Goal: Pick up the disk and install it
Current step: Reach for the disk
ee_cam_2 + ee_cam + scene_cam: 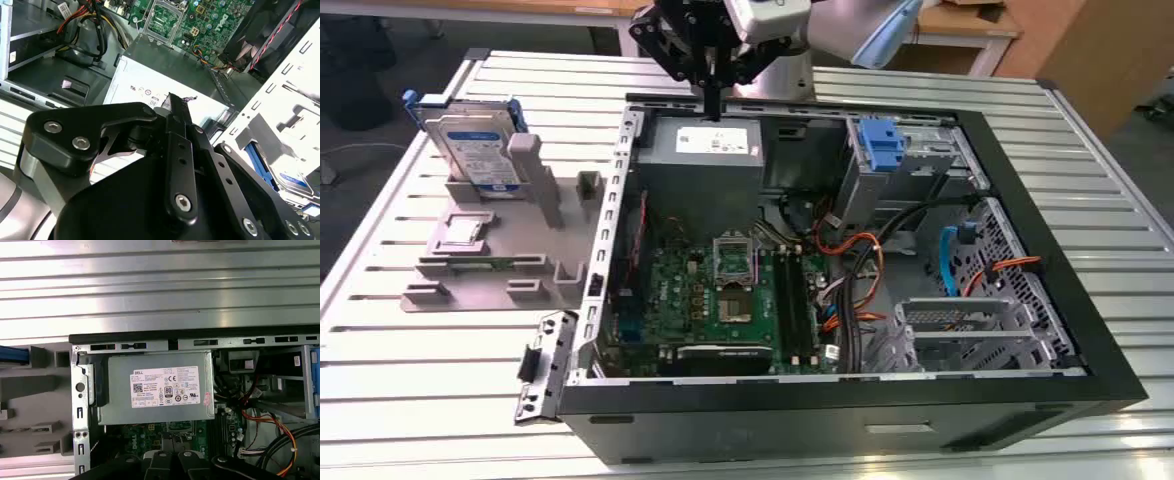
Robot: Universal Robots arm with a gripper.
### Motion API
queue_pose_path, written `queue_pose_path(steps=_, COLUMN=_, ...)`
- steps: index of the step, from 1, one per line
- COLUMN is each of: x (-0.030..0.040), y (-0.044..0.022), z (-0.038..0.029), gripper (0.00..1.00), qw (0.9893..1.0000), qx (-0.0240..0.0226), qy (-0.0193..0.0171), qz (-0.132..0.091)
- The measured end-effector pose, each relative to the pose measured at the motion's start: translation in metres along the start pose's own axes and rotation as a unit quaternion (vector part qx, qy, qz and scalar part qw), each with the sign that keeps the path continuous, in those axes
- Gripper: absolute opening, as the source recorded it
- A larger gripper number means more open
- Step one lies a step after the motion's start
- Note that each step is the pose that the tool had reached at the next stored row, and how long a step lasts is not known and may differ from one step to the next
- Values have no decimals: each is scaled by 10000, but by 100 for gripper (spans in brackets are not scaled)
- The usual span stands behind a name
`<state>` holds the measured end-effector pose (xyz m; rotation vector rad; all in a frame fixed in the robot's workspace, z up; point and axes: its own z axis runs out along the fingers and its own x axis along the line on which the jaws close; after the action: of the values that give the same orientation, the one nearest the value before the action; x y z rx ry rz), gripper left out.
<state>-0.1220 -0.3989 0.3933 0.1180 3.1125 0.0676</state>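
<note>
The disk (470, 150), silver with a white-and-blue label and a blue carrier rail, stands upright in a grey fixture (494, 240) on the exterior view's left, outside the open computer case (854, 250). Its blue rail edge (14, 355) also shows in the first wrist view, and a corner of the disk (292, 181) in the second wrist view. My gripper (711, 108) hangs over the case's far wall, above the grey power supply (700, 150), well apart from the disk. Its black fingers (176, 107) are pressed together with nothing between them.
A bare blue bracket (881, 145) sits in the drive bay at the case's far right. The motherboard (720, 290), orange and black cables (854, 260) and a metal drive cage (961, 325) fill the case. The ribbed metal table (427, 400) surrounds it.
</note>
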Motion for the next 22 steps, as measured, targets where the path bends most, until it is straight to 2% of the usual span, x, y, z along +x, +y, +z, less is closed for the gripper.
queue_pose_path(steps=13, x=26, y=-2, z=-1, gripper=11, qw=10000, qx=0, qy=0, qz=0)
queue_pose_path(steps=22, x=94, y=-7, z=-2, gripper=11, qw=10000, qx=0, qy=0, qz=0)
